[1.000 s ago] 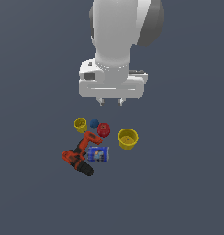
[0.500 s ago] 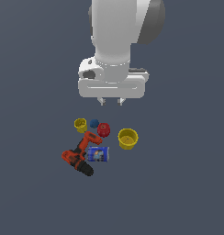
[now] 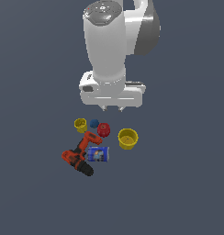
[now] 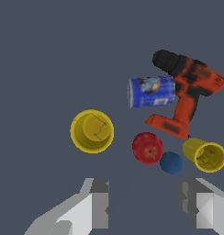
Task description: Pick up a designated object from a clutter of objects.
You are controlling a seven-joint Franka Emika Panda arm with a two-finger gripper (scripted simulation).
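I see the gripper (image 3: 112, 109) hanging above the red apple (image 3: 103, 130) with its fingers (image 4: 99, 202) spread wide and nothing between them. The larger yellow cup (image 3: 127, 138) stands upright just beside the red apple, on the side away from the power drill (image 3: 80, 156). The blue can (image 3: 98, 154) seems to touch the drill, but I cannot be sure.

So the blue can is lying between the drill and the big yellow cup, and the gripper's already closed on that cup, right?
Not quite. The gripper is open and above the objects, not touching the big yellow cup, as the exterior view shows. The blue can does lie between the drill and that cup.
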